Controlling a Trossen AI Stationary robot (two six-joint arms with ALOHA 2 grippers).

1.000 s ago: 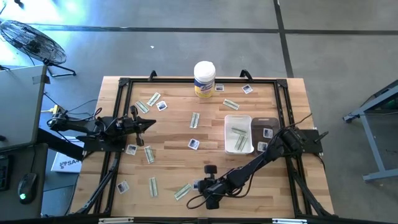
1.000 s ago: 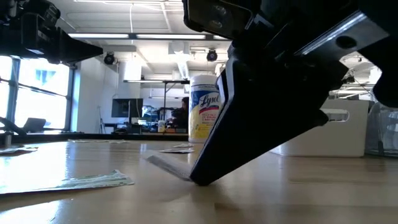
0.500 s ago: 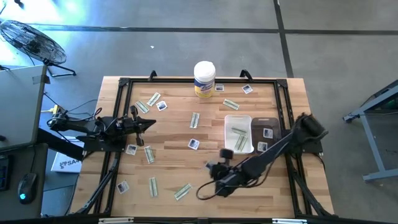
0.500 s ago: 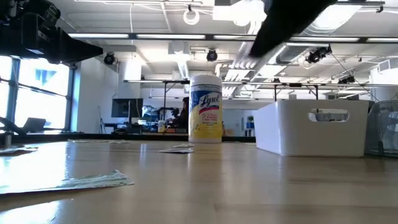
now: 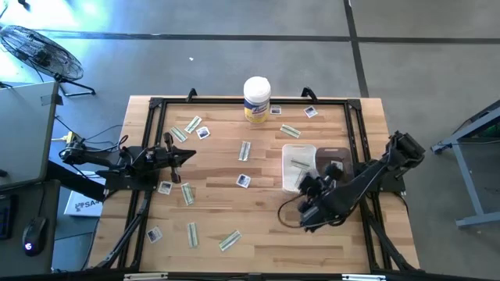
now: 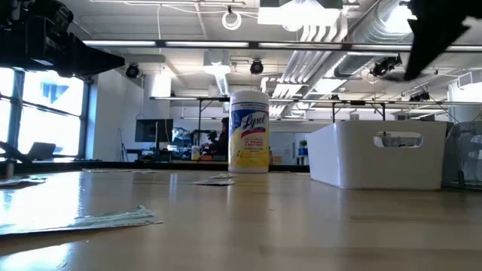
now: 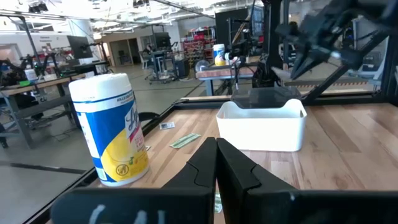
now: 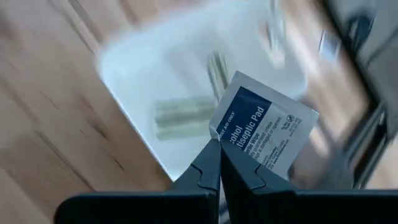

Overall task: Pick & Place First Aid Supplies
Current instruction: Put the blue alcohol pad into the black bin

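Right pincer (image 8: pixel 219 163) carrying an antiseptic pad packet (image 8: pixel 264 134) to the dark grey tray (image 5: pixel 297 168).

The packet is clamped by one corner between closed fingers. In the high view, lower right of centre, the white tray lies just beside the pincer toward upper left, long axis running top to bottom. The left pincer (image 7: pixel 216 163) is held shut and empty at frame left, well apart.

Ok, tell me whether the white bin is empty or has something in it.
Not empty: the white bin holds pale green strips on its floor. The right pincer, shut on an antiseptic pad packet, hangs over it.
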